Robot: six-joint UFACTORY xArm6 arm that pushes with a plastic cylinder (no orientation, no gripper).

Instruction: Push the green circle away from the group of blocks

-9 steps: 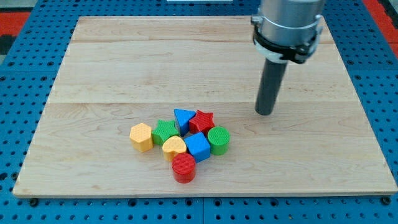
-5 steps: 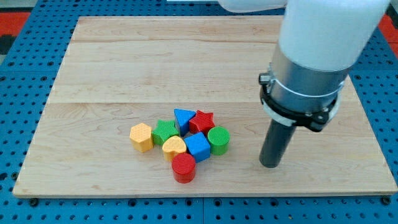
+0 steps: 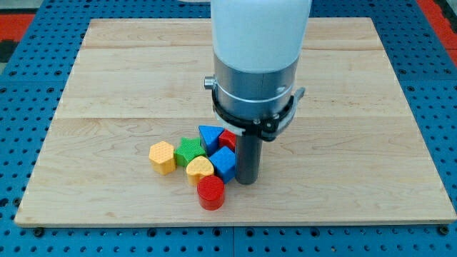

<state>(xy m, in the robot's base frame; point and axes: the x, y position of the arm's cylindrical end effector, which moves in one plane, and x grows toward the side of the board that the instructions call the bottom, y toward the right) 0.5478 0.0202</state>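
Observation:
My tip (image 3: 248, 183) rests on the wooden board (image 3: 107, 86) at the right edge of the block cluster, touching or nearly touching the blue cube (image 3: 224, 164). The green circle does not show; the rod stands where it last lay and may hide it. The cluster holds a yellow hexagon (image 3: 162, 157), a green block (image 3: 189, 151), a blue triangle (image 3: 210, 136), a red star (image 3: 228, 138) partly behind the arm, a yellow heart (image 3: 201, 170) and a red cylinder (image 3: 211, 193).
The board lies on a blue pegboard (image 3: 28, 143). The arm's wide grey and white body (image 3: 257, 71) blocks the middle of the view above the cluster.
My tip has moved from the board's right side down and then to the view's left, up against the cluster's right edge. The green circle, visible before, is now out of sight.

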